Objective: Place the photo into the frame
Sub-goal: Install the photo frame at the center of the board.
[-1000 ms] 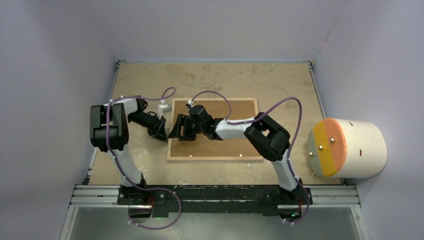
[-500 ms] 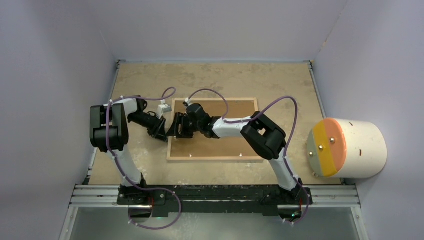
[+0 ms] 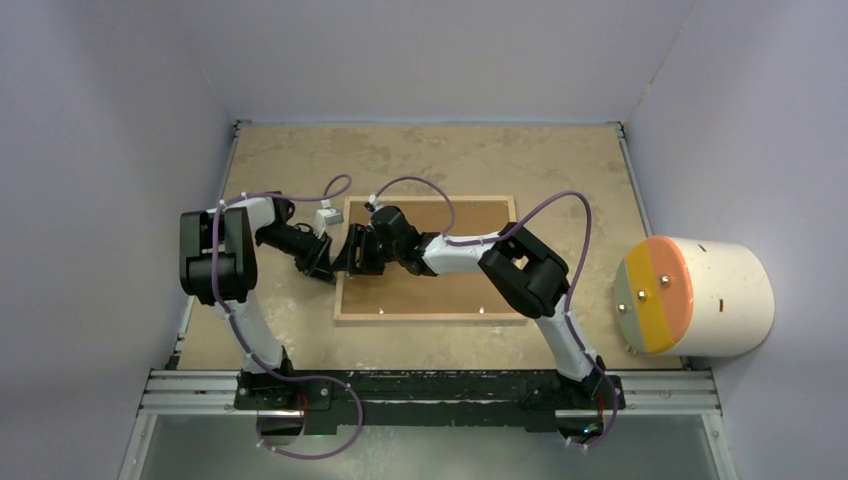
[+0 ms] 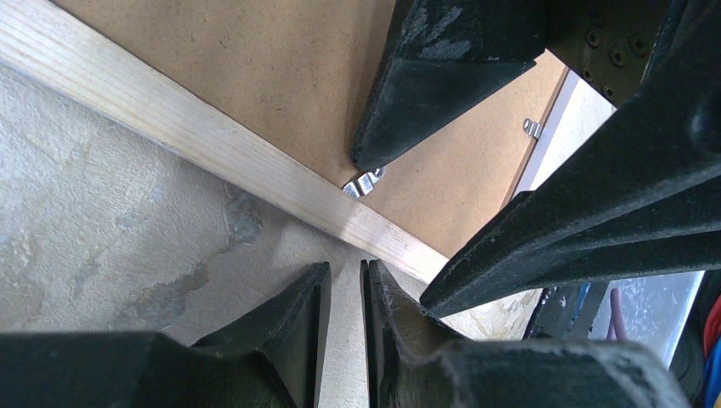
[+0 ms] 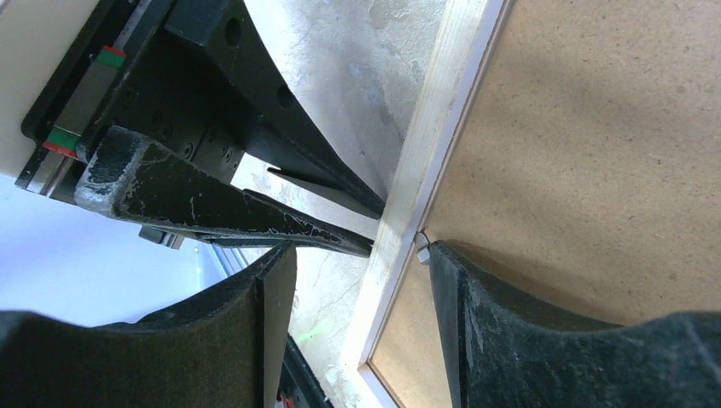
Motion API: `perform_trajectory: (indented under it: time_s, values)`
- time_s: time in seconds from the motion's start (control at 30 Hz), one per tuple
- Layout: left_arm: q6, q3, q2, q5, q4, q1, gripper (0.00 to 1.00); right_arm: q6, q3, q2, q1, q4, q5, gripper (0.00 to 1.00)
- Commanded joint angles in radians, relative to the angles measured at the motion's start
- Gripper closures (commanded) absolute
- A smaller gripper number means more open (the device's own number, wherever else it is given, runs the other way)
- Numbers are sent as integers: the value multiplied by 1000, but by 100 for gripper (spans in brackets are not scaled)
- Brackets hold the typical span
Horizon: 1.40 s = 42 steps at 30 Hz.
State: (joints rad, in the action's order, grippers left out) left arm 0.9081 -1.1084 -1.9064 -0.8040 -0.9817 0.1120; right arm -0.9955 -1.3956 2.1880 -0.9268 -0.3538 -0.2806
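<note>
The frame (image 3: 430, 316) lies flat on the table, wood-coloured face up, with the plain brown backing board (image 3: 420, 295) inside it. The photo is hidden in every view. My right gripper (image 3: 350, 257) is open astride the frame's left rail (image 5: 434, 144). One finger rests on the board (image 5: 595, 153) by a small metal tab (image 5: 420, 247); the other hangs outside the rail. My left gripper (image 3: 322, 265) sits just outside the same rail (image 4: 212, 140). Its jaws stand a thin gap apart with only bare table between them (image 4: 344, 272).
A white cylinder (image 3: 690, 295) with an orange and yellow end face lies at the table's right edge. Grey walls close in the left, back and right sides. A metal rail (image 3: 430, 385) carrying both arm bases runs along the near edge.
My right gripper has slid left across the backing board to the frame's left rail, and its jaws have narrowed a little. The left arm has stayed put.
</note>
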Motion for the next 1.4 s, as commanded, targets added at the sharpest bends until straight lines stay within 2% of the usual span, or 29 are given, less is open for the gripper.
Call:
perform_trajectory:
  time_s: [0.0, 0.43, 0.63, 0.77, 0.83, 0.9, 0.97, 1.07, 1.2, 1.37]
  values:
    - [26, 24, 1, 54, 70, -3, 76, 8, -26, 23, -6, 29, -10, 39]
    - [26, 19, 3, 54, 67, -3, 76, 19, -73, 59, -7, 63, -93, 39]
    - [26, 15, 8, 58, 64, -3, 76, 54, -84, 22, 10, 90, -76, 38]
    - [23, -8, 15, 60, 50, 8, 75, 150, -100, -57, 46, 132, -29, 34]
    - [27, -30, 22, 56, 32, 23, 71, 250, -92, -126, 59, 171, 18, 31]
    - [36, -55, 31, 53, 8, 43, 60, 391, -60, -221, 61, 226, 67, 27]
    - [44, -79, 42, 48, -12, 61, 45, 501, -14, -292, 61, 283, 90, 26]
    - [57, -105, 65, 48, -35, 80, 34, 681, 80, -390, 57, 363, 131, 25]
    - [57, -122, 111, 63, -45, 93, 20, 782, 232, -521, 36, 462, 145, 24]
    - [-5, -137, 189, 132, -13, 109, 13, 825, 402, -662, -11, 473, 128, 24]
